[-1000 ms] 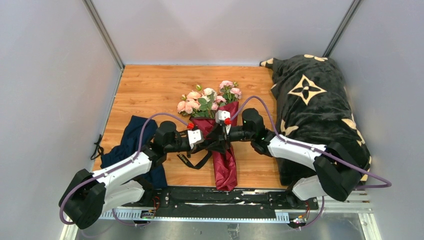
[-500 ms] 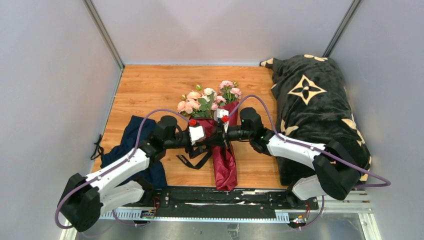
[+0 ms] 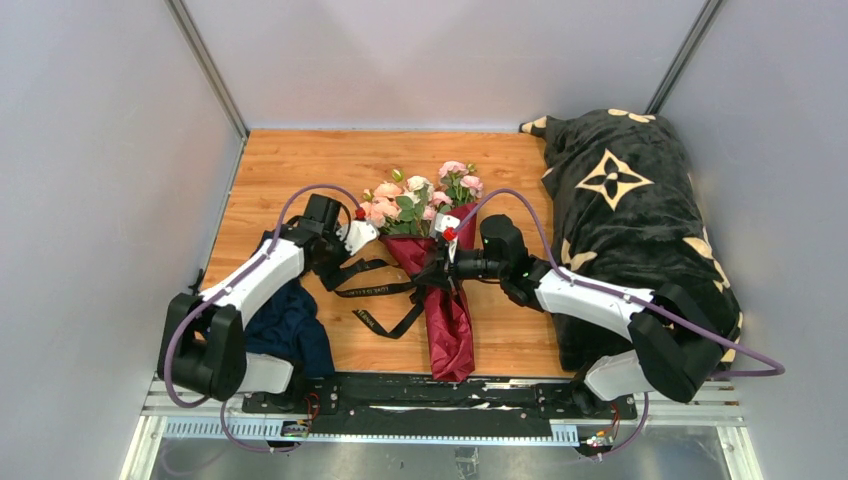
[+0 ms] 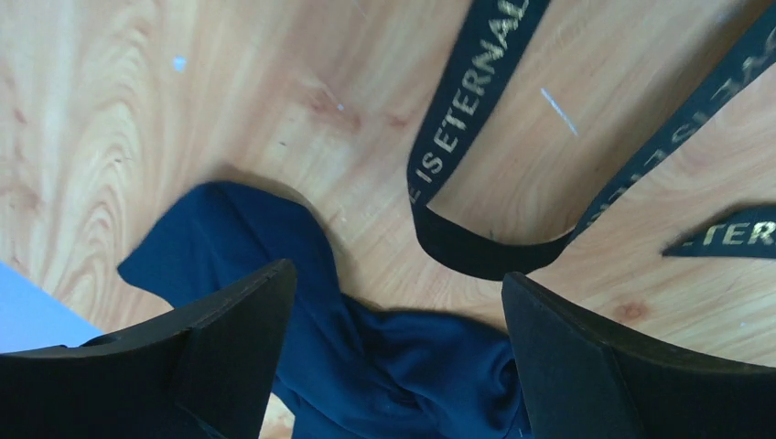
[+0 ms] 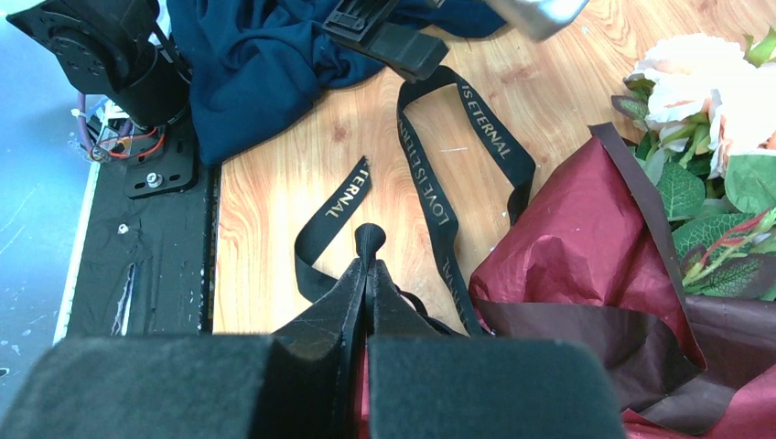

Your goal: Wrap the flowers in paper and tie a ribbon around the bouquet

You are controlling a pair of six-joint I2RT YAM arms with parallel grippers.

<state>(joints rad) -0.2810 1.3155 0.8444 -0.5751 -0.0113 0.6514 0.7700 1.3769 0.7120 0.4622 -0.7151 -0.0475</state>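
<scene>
The bouquet lies in the middle of the wooden table, with pink flowers (image 3: 415, 205) (image 5: 705, 91) at the far end of a cone of burgundy paper (image 3: 448, 325) (image 5: 586, 247). The black ribbon (image 3: 385, 290) (image 5: 430, 174) (image 4: 467, 110), printed with gold letters, lies in loose loops to the left of the cone. My right gripper (image 3: 440, 272) (image 5: 369, 265) is shut on a fold of the ribbon beside the cone's narrow middle. My left gripper (image 3: 338, 262) (image 4: 398, 274) is open and holds nothing. It hangs over the ribbon's left loop and the edge of the navy cloth.
A crumpled navy cloth (image 3: 290, 325) (image 4: 366, 366) (image 5: 247, 64) lies at the front left. A black blanket with cream flowers (image 3: 620, 200) fills the right side. Grey walls close in the table, and the black base rail (image 3: 430, 390) runs along the near edge.
My left gripper opened, let go of the ribbon and swung away to the back left. My right gripper shut on the ribbon by the cone, and the ribbon now trails further left.
</scene>
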